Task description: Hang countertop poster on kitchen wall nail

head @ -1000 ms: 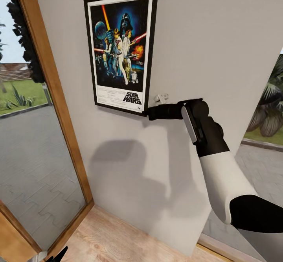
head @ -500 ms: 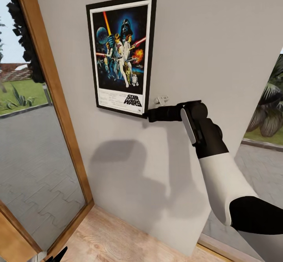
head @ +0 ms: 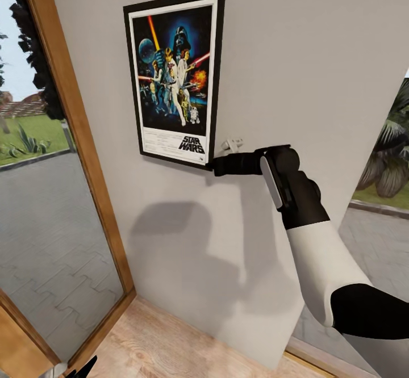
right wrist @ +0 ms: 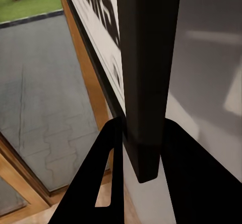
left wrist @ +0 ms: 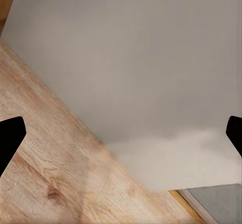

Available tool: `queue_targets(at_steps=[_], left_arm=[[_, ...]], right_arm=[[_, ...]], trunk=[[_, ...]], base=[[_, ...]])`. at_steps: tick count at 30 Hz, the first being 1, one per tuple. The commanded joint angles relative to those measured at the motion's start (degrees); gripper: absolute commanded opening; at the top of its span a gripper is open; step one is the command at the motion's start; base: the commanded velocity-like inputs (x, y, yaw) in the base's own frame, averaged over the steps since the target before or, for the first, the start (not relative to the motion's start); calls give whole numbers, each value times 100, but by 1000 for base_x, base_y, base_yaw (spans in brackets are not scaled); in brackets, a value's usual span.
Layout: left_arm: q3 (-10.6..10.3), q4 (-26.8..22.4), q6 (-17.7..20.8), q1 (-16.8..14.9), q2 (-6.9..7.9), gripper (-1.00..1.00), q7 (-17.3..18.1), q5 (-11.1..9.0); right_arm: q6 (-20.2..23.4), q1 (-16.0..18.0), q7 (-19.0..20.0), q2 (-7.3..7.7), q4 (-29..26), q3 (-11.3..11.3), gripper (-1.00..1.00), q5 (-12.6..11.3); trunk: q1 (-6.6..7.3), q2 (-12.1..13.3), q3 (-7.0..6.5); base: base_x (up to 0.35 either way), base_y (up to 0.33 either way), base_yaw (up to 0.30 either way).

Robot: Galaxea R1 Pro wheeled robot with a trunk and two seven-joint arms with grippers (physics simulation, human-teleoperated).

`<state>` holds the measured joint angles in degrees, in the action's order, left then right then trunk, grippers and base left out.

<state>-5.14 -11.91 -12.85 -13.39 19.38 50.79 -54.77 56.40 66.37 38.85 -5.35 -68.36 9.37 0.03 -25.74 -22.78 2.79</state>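
The poster [head: 173, 77] stands upright against the pale grey wall panel [head: 318, 54], with its black frame, white border and "STAR WARS" logo showing. My right gripper [head: 215, 165] is shut on its lower right corner. In the right wrist view the frame's dark edge [right wrist: 146, 82] runs between the two black fingers [right wrist: 108, 173]. My left gripper [left wrist: 121, 135] hangs low and open over the wood floor, holding nothing, and its tip [head: 85, 366] pokes into the head view's bottom edge. The wall nails are hidden or too small to see, and the kitchen countertop is out of view.
A wood-framed glass wall [head: 68, 111] stands left of the panel, with paving and grass outside. A small white fitting [head: 232, 144] sticks out of the wall just above my right gripper. Light wood plank floor [head: 170, 344] runs below. Palm plants [head: 392, 151] show at the right.
The poster's top edge sits a little lower in the picture than a second ago. Its gripped lower corner and my right arm have stayed almost in place.
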Motion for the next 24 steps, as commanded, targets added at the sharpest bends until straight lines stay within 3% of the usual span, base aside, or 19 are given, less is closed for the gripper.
queue_targets(at_steps=[1,9,24], left_arm=[[-48,5,-34,-6,4,100,9,-42],[-48,5,-34,-6,4,100,9,-42],[-55,5,-35,-6,4,100,27,-37]], right_arm=[[37,7,16,-6,-3,-5,-100,-13],[38,19,-269,-51,-160,-5,-100,-20],[38,33,-318,-89,-172,-5,-100,-54]], trunk=[[-4,-14,14],[-4,-14,14],[-4,-14,14]], base=[[0,0,0],[0,0,0],[0,0,0]])
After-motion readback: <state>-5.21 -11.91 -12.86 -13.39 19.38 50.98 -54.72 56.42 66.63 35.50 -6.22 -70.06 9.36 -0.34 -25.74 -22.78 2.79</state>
